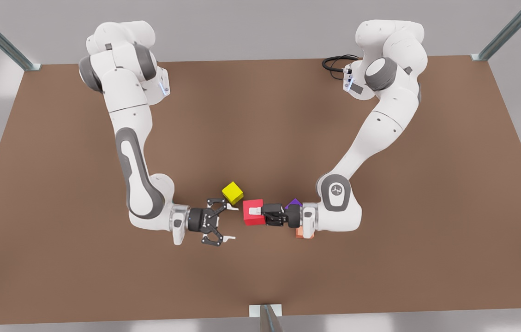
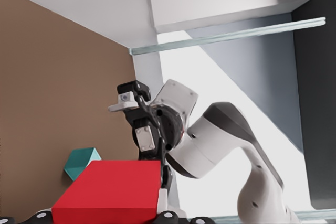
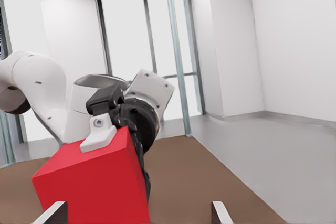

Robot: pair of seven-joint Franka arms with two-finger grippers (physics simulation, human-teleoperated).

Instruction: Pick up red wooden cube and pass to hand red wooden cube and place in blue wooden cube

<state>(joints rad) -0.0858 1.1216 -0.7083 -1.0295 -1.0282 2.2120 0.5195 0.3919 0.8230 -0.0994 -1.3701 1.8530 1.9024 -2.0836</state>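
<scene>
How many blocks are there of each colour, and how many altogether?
Red block: 1
Yellow block: 1
Purple block: 1
Orange block: 1
Blue-green block: 1
Total: 5
The left gripper holds the red one in the middle of the table; the right gripper is open, facing it.

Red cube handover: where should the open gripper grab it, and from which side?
Probably grip the red wooden cube by its two free side faces, coming in from the front view's left, opposite the left gripper. That gripper is shut on the faces toward and away from the front camera. The open right gripper faces the cube's bare end.
</scene>
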